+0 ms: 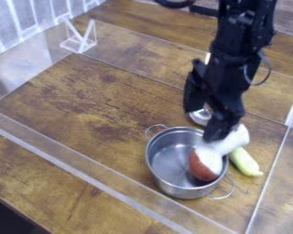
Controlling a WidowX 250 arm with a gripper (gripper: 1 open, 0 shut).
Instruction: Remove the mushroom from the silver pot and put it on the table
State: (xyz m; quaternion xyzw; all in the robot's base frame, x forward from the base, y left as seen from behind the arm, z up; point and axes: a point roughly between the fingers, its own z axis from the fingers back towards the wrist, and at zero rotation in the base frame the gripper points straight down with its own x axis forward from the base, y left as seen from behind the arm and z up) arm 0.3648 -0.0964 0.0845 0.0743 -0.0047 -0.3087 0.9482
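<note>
The silver pot (174, 157) stands on the table (88, 101) near the front right. Inside it, the mushroom leans on the right rim, its reddish-brown cap (207, 165) down in the pot. The white stem (230, 140) sticks up and out over the edge. My black gripper (218, 122) hangs just above the stem and the pot's far right rim. Its fingers are open and nothing is held between them. The arm hides the table right behind the pot.
A long yellow-green vegetable (245, 162) lies on the wood just right of the pot. Something small and shiny (200, 114) shows behind the gripper. A clear acrylic stand (78, 37) sits at the far left, and low acrylic walls (63, 155) edge the table.
</note>
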